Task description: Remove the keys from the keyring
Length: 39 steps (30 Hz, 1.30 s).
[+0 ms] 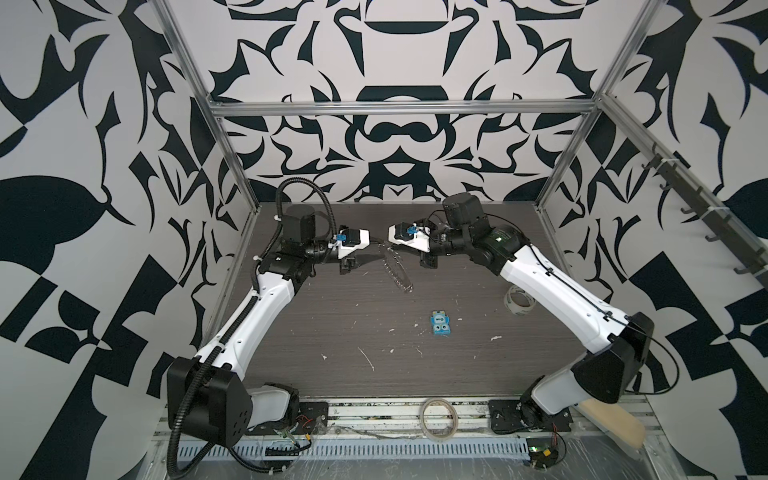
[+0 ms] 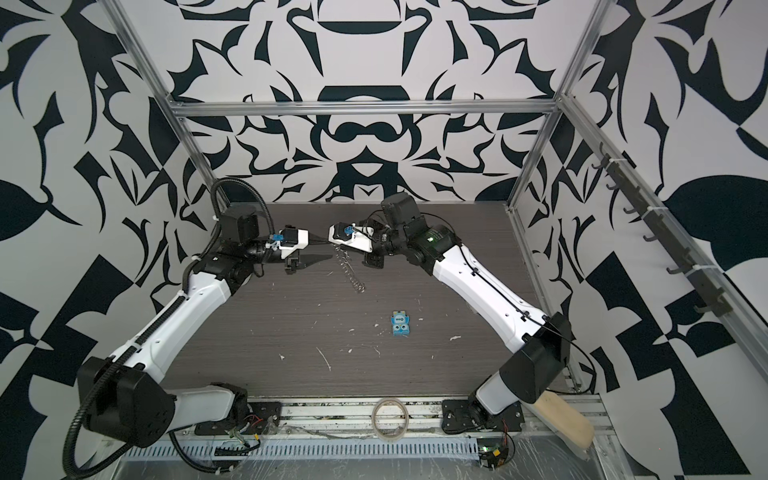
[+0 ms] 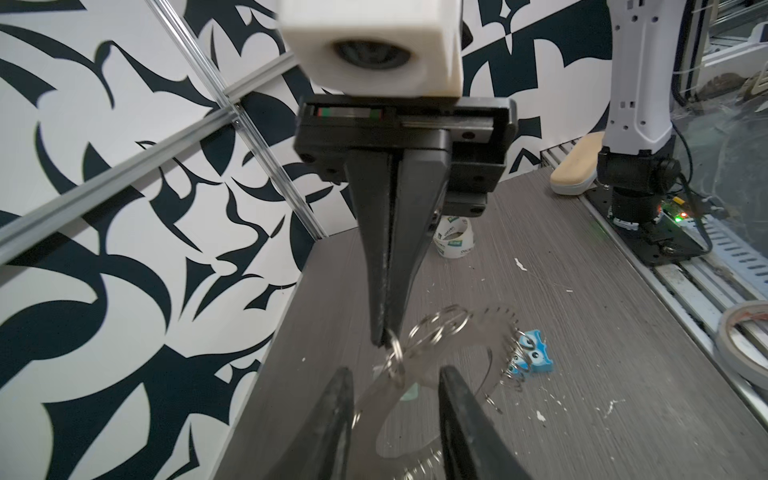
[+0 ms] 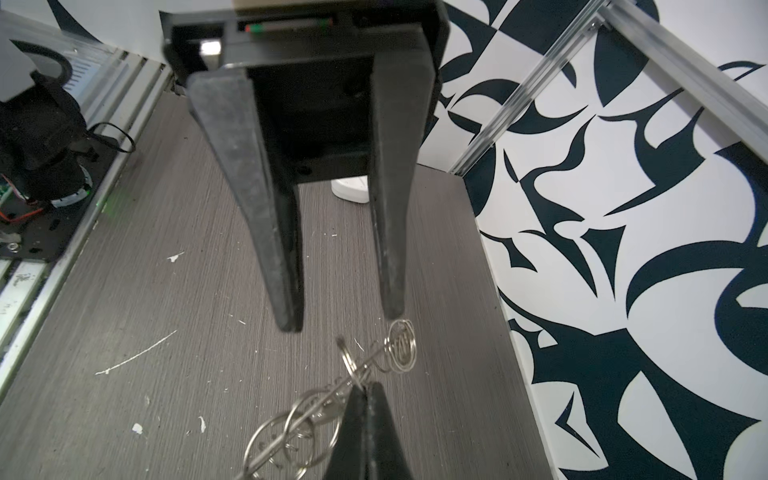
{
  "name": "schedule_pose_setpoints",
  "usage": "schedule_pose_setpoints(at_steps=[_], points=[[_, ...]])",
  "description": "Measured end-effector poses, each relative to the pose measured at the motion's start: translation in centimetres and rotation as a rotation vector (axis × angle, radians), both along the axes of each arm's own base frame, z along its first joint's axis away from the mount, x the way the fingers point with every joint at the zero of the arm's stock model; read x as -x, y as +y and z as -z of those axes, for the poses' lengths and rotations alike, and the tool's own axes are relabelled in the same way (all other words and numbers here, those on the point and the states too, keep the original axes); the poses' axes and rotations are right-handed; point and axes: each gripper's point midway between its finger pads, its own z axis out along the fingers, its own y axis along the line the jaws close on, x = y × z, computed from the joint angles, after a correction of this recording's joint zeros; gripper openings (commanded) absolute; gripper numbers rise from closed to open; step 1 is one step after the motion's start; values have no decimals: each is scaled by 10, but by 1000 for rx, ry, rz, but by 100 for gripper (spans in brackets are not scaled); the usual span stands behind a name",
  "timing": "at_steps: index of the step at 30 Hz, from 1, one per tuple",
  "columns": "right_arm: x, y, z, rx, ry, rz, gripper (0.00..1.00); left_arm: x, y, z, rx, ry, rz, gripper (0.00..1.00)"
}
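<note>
The keyring point(image 1: 399, 270) hangs edge-on above the table in both top views, a grey disc point(image 3: 457, 340) fringed with wire split rings point(image 4: 291, 432). My right gripper point(image 4: 365, 388) is shut on a split ring at its upper rim, as the left wrist view also shows point(image 3: 384, 336). My left gripper point(image 3: 395, 374) faces it, open, with the disc hanging just beyond its fingertips point(image 3: 461, 415). In the right wrist view its fingertips point(image 4: 286, 324) end just short of the rings. One pale green key point(image 3: 411, 391) shows by the disc; whether it hangs or lies on the table I cannot tell.
A blue packet with cartoon eyes point(image 1: 441, 324) lies mid-table. A translucent tape roll point(image 1: 517, 301) stands beside the right arm. A beige tape ring point(image 1: 438, 417) rests on the front rail. White flecks point(image 1: 368, 359) dot the dark tabletop point(image 1: 332, 316).
</note>
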Motion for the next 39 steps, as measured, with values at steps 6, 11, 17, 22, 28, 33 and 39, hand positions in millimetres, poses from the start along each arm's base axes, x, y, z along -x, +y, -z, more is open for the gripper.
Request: schedule_pose_setpoints(at_steps=[6, 11, 17, 22, 28, 33, 39], points=[[-2, 3, 19, 79, -2, 19, 0, 0, -6, 18, -40, 52, 2, 25], [-3, 4, 20, 96, -25, 28, 0, -1, -6, 21, -52, 60, -8, 26], [-4, 4, 15, 68, -72, 30, 0, -6, -5, 24, -66, 61, -38, 27], [1, 2, 13, 26, -106, 20, 0, -9, -5, 25, -52, 21, -50, 23], [2, 3, 16, -12, -136, 12, 0, -10, -6, 24, -45, -5, -51, 10], [0, 2, 16, -23, -131, 20, 0, -11, -6, 23, -43, -33, -48, 0], [1, 2, 19, -17, -119, 22, 0, -10, -5, 26, -53, -29, -47, 30]])
